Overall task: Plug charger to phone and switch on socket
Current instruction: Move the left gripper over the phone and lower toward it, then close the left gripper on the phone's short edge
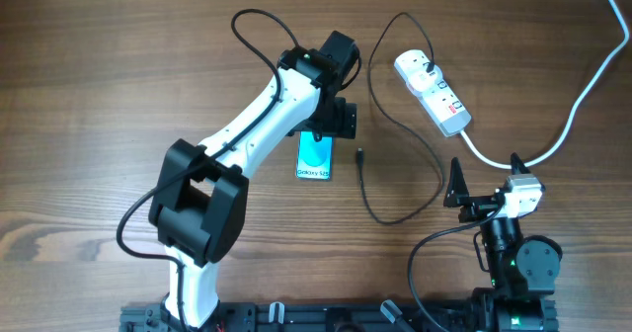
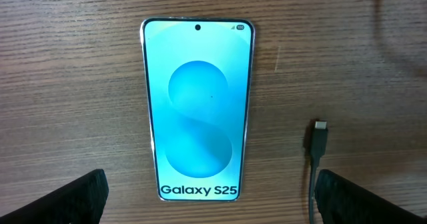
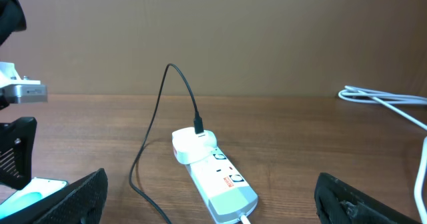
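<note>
The phone (image 1: 314, 161) lies flat on the table with its turquoise screen up; in the left wrist view (image 2: 197, 109) its "Galaxy S25" band faces my fingers. The charger's small black plug (image 2: 320, 135) lies loose right of the phone, also in the overhead view (image 1: 360, 156). Its thin black cable (image 1: 395, 213) loops round to a white adapter in the socket (image 1: 433, 92), which shows in the right wrist view (image 3: 217, 177). My left gripper (image 2: 212, 201) is open and empty above the phone's far end. My right gripper (image 3: 210, 197) is open and empty, well short of the socket.
The socket's thick white cord (image 1: 573, 115) runs off the table's far right and shows in the right wrist view (image 3: 383, 99). The left arm (image 1: 257, 124) reaches across the middle of the table. A wall stands behind the table.
</note>
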Motion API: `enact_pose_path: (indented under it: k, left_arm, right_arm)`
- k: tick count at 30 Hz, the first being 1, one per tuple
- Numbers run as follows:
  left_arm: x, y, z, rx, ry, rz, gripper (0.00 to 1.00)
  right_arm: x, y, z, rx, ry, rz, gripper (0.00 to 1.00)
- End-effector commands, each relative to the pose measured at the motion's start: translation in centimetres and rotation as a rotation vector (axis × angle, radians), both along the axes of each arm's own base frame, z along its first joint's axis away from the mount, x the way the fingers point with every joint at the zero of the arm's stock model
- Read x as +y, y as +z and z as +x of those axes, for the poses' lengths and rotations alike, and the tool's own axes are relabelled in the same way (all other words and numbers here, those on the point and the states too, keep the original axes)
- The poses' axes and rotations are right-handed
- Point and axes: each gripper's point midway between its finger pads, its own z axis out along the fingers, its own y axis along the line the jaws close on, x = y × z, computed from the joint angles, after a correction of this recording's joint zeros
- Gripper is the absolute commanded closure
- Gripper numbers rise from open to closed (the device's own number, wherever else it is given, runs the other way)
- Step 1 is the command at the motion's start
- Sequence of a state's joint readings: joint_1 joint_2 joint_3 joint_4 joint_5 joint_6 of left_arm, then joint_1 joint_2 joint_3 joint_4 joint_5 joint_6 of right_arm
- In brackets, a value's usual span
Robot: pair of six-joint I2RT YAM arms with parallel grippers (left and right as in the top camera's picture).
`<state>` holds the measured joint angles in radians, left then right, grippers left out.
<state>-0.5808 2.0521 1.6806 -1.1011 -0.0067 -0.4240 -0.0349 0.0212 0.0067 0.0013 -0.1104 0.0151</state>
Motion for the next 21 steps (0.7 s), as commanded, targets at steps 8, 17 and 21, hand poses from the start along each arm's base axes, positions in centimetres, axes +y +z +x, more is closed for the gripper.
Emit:
enact_pose_path:
  k: [8, 17, 21]
  left_arm:
    - [0.4, -2.8, -0.3, 0.015, -0.021, 0.023, 0.0]
    - [1.0, -6.3, -1.2, 0.093, 0.01, 0.063, 0.0]
    - [0.9, -6.7, -1.1, 0.092, 0.004, 0.064, 0.0]
  right_arm:
    - [-0.3, 0.2, 0.0, -0.008, -0.015, 0.011, 0.0]
    - [-0.3, 0.2, 0.0, -0.008, -0.016, 0.011, 0.0]
    - [-0.3, 0.2, 0.0, -0.008, -0.015, 0.011, 0.0]
